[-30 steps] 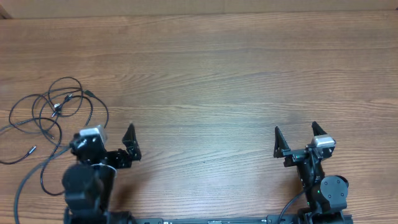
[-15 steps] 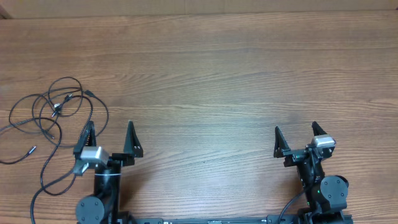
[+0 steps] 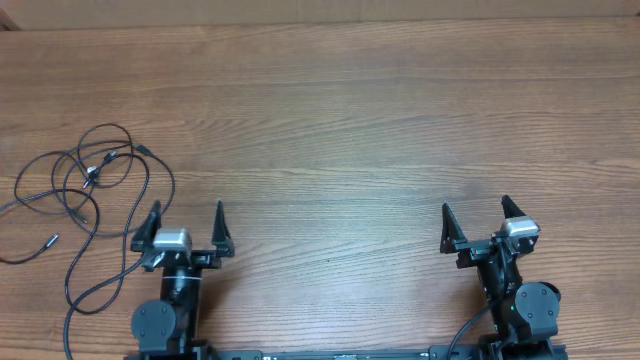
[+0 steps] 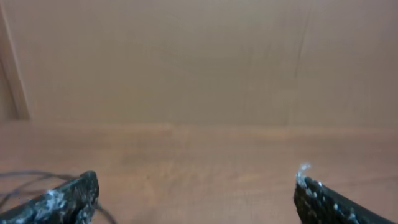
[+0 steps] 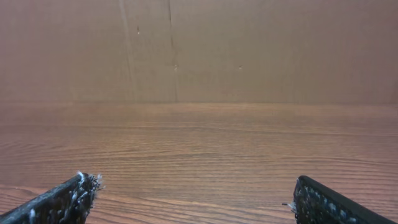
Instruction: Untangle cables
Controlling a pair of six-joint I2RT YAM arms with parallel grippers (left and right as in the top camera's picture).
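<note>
The cables [image 3: 85, 190] are thin black cords lying in tangled loose loops at the left of the wooden table, with small plug ends near the knot and one at the far left. My left gripper [image 3: 187, 215] is open and empty, just right of the loops, apart from them. A strand of cable [image 4: 25, 177] shows blurred at the lower left of the left wrist view. My right gripper [image 3: 475, 213] is open and empty at the table's right front, far from the cables; it also shows in the right wrist view [image 5: 196, 186].
A wooden table [image 3: 350, 120] spreads across the view. A plain brown wall [image 5: 199, 50] rises behind its far edge. Both arm bases stand at the front edge.
My left arm has swung right and turned to face forward, moving off the cable loops. The cables and the right arm have not moved.
</note>
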